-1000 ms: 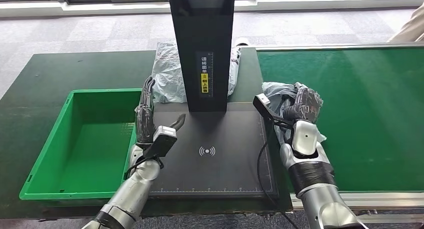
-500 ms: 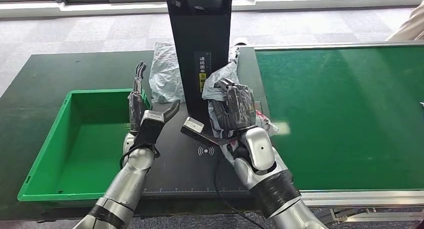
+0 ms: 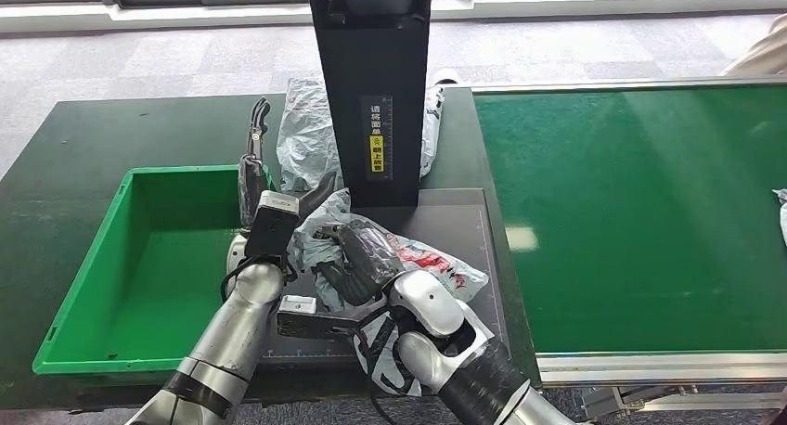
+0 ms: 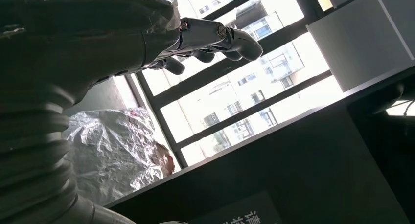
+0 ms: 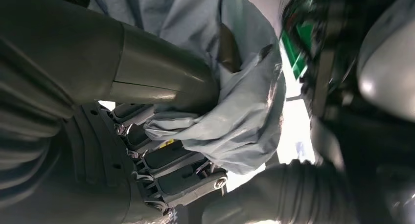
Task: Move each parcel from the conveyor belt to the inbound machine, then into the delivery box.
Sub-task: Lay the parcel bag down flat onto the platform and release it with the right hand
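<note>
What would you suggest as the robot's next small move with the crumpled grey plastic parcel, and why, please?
Probably the right robot hand should lower the crumpled grey plastic parcel flat onto the black scanner platform and let go. The parcel is gripped above the platform, in front of the black upright column; the green plastic box is empty, and the left robot hand holds nothing beside it.

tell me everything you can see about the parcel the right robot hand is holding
The parcel is a soft, crinkled grey plastic mailer bag with red print on one face. The right robot hand grips it, dark fingers bunching the film, as the right wrist view shows up close. It is held over the black scanning plate of the inbound machine, in front of its upright column and beside the raised left robot hand, which holds nothing. Whether it rests on the plate cannot be told.
</note>
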`<state>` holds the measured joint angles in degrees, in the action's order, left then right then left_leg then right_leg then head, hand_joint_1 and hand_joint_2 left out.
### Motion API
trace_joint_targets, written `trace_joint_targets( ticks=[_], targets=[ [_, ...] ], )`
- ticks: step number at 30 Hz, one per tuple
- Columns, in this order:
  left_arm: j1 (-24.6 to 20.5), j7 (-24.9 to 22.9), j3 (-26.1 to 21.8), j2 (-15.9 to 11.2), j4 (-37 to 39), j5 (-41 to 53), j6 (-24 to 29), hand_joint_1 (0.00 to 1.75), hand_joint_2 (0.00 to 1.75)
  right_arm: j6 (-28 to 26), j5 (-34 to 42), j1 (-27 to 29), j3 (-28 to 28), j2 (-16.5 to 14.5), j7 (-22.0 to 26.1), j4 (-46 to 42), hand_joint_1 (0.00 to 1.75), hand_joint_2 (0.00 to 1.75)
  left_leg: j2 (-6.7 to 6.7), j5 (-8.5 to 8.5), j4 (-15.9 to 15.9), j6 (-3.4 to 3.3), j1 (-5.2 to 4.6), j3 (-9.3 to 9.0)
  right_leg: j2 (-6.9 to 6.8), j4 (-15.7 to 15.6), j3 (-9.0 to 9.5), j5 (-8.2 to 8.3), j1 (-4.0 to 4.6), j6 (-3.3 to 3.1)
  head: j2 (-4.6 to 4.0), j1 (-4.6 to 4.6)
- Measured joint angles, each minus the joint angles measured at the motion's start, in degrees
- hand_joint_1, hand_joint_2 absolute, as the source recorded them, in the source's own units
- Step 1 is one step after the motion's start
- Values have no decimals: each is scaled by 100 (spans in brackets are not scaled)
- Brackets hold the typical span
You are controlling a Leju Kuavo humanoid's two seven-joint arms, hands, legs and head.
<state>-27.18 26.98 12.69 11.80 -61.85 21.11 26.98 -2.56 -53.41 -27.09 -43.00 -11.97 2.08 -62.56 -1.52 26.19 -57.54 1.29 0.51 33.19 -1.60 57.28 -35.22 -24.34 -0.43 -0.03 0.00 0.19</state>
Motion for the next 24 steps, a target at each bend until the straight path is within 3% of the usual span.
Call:
trace_joint_targets(
  ticks=[3,8,12,15,19,24],
  targets=[
    [4,-57,28,-2,7,-5,-53,0,175,345,233,42,-86,34,-32,61,0,175,2,0,0,0,0,0,-1,-2,1,0,0,0,-1,0],
    [119,-103,65,-31,-10,43,-20,0,175,90,329,214,-102,191,-101,75,0,175,0,1,0,0,0,0,0,-2,2,0,-1,0,0,1],
    [313,-211,71,-119,-131,150,83,0,175,-769,808,350,-17,315,49,-118,0,175,-3,1,0,0,-1,-1,3,-3,1,0,-1,0,-2,-1],
    [562,-221,70,-232,-265,254,-7,0,175,-1254,1304,473,271,447,426,-468,0,175,-7,2,0,0,-1,-1,6,-4,-2,0,0,0,-2,1],
    [708,-400,120,-355,-273,702,-369,0,175,-1804,2460,704,902,488,1317,-865,0,175,-6,2,0,-1,-2,-1,4,-5,-2,-1,0,0,-2,1],
    [753,-654,271,-522,-34,1316,-838,0,175,-2103,3437,991,1541,506,2180,-1062,0,175,-12,3,0,-1,-3,-3,8,-5,-1,0,-1,0,-1,1]
  ],
)
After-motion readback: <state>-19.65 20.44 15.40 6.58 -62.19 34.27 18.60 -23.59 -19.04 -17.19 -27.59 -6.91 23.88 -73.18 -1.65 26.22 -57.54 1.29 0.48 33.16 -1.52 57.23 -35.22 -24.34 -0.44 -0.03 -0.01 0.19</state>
